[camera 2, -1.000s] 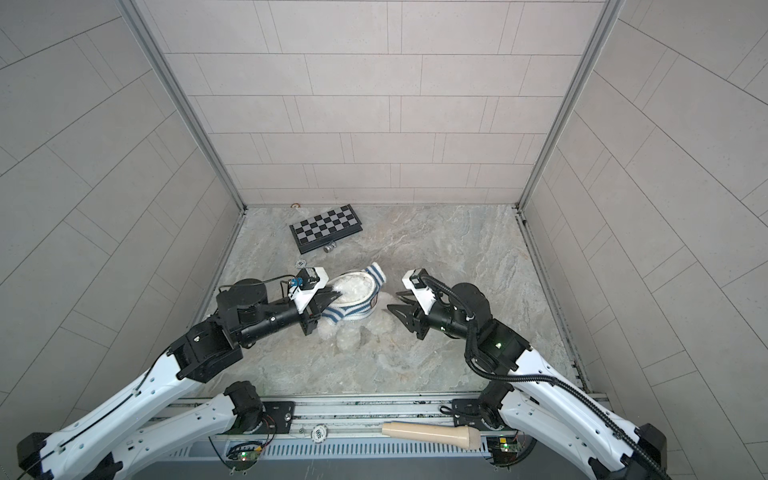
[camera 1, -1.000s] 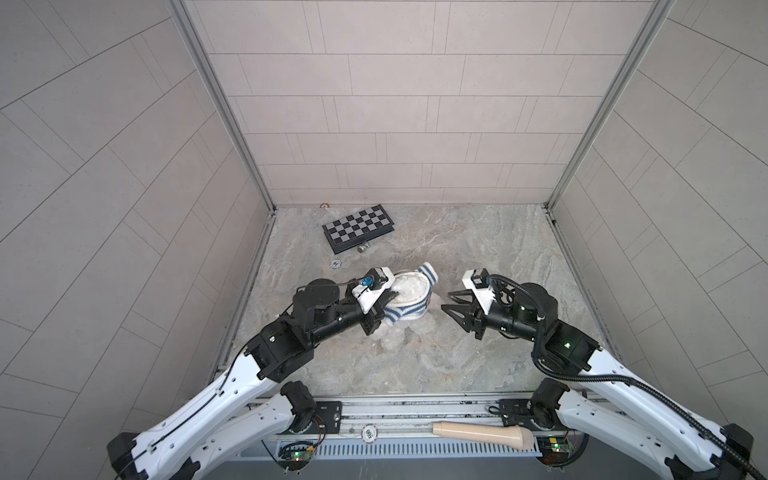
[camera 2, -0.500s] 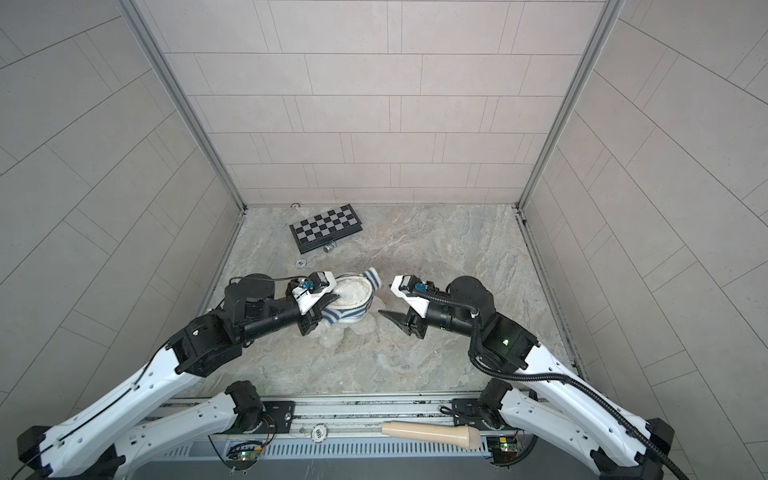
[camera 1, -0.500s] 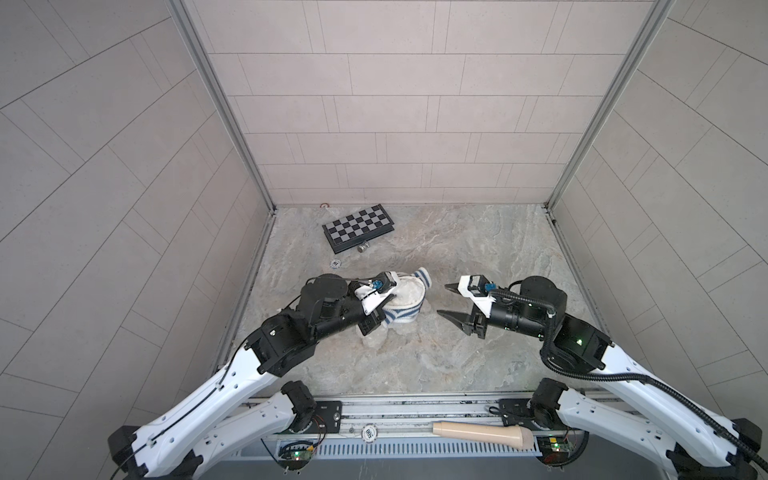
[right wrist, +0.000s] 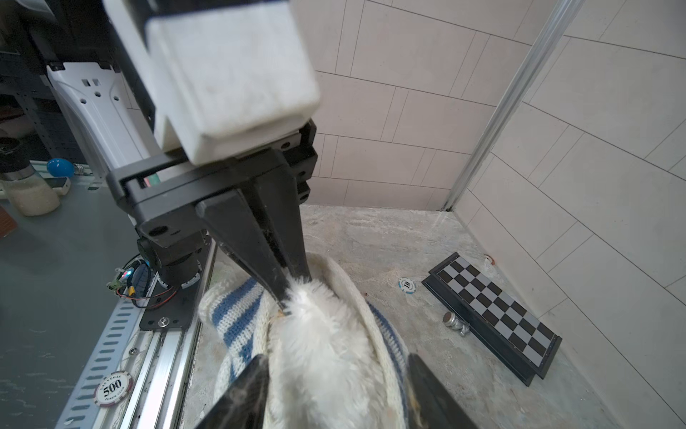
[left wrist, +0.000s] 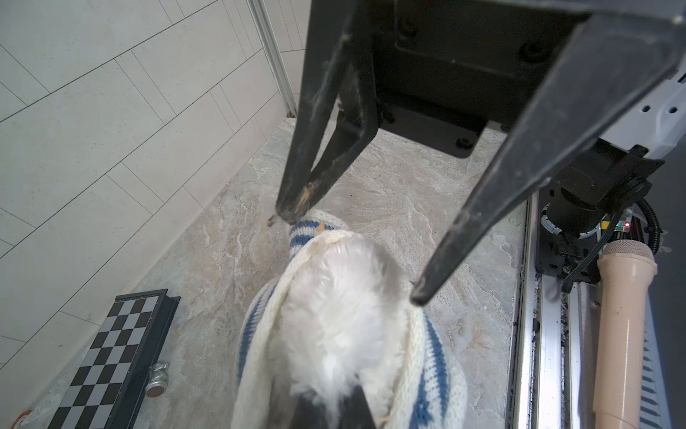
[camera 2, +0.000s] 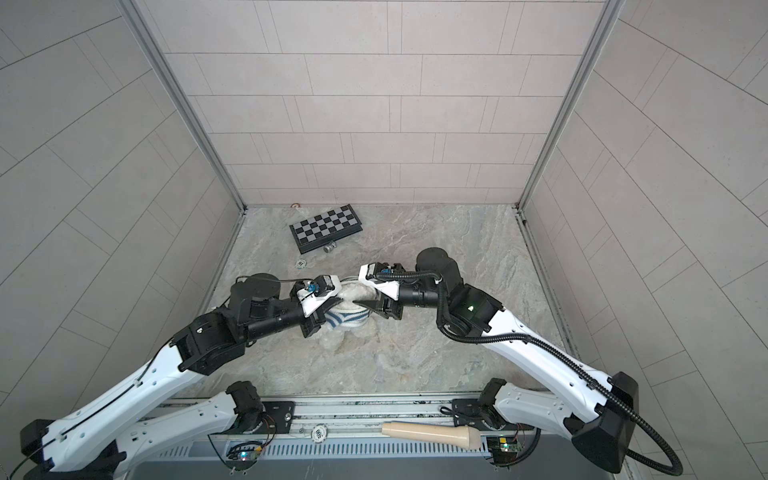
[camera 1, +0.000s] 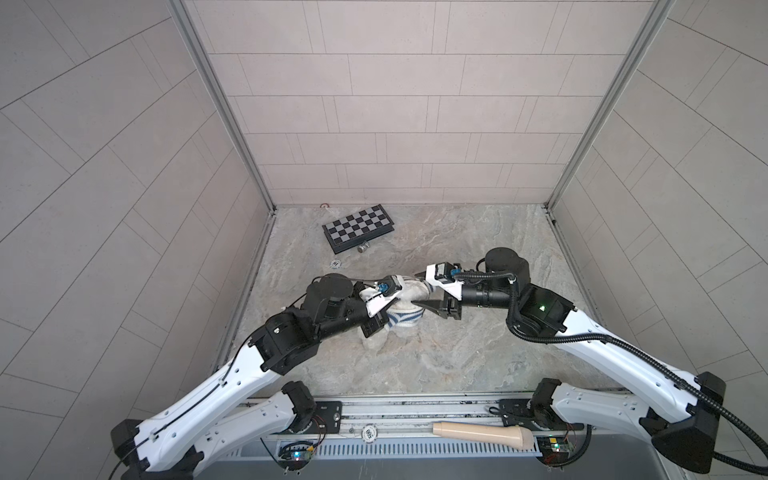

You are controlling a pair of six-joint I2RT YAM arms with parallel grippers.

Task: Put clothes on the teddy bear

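Over marbled tabletop (camera 1: 457,365), teddy bear (left wrist: 334,315) sits inside striped shirt (left wrist: 434,371). Left gripper (right wrist: 286,295) pinches the shirt's rim; right gripper (left wrist: 356,256) spread wide.

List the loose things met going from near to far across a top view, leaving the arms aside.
Beige microphone-shaped handle → white fluffy teddy bear, partly inside a blue-and-white striped knitted sweater → small white poker chip → black-and-grey folding chessboard.
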